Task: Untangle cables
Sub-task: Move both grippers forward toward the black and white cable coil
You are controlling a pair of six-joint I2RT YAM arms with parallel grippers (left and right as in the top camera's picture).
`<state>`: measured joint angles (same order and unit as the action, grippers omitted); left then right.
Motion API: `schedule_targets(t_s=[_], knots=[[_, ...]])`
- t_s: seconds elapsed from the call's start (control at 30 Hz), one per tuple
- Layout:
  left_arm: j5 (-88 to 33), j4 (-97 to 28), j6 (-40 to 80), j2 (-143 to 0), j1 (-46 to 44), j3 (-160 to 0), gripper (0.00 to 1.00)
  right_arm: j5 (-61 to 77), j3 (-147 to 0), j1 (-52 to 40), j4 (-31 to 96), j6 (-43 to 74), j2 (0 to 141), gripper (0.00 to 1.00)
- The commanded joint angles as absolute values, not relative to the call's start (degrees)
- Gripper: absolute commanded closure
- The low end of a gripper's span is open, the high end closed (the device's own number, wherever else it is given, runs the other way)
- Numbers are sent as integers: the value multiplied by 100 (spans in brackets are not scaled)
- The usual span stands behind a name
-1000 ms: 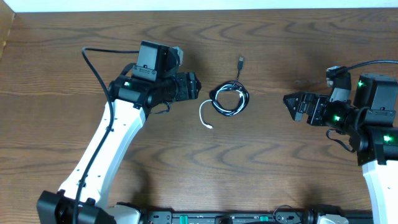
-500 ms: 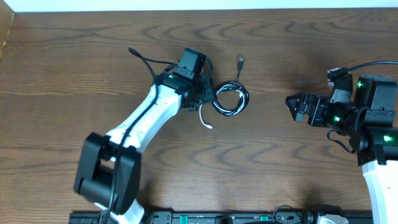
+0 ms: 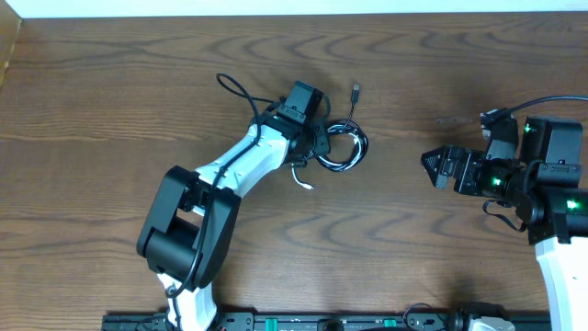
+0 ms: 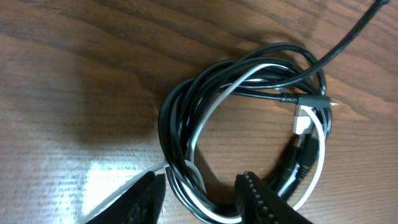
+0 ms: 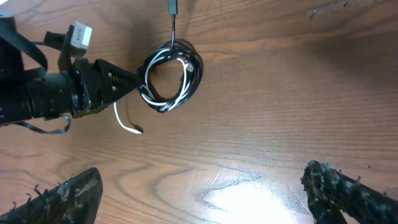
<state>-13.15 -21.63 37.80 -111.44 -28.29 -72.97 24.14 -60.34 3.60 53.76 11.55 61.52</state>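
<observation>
Cables (image 3: 342, 147): black and white, tangled in one coil.
Left gripper (image 4: 202, 190): closing, fingers astride coil's left strands.
Right gripper (image 3: 432, 165): released, at right, well apart.

the cables (image 3: 342, 147) lie coiled together mid-table (image 3: 413, 74). a plug (image 3: 356, 90) reaches out behind the coil, and a loose end (image 3: 306, 182) trails before it. the left fingers (image 4: 264, 199) straddle the coil's left edge; the right fingers (image 5: 348, 193) sit well apart on the right.
</observation>
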Motion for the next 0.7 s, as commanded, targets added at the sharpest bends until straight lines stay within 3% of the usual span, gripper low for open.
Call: schedule_targets(t_s=[0.0, 0.2, 0.33, 0.67], knots=[[-1229, -2073, 3824, -11327, -2845, -7253, 62, 2392, -6117, 375, 5384, 1114, 6189, 1], [-1227, -2025, 3826, -11616, -2845, -7253, 73, 2390, -6117, 375, 5398, 1111, 6189, 1], [-1229, -2027, 3824, -11688, -2845, -7253, 92, 2390, -6114, 375, 5400, 1111, 6189, 1], [-1317, -2314, 3321, -10615, -2842, -7266, 92, 2394, -6114, 368, 5258, 1114, 6191, 1]])
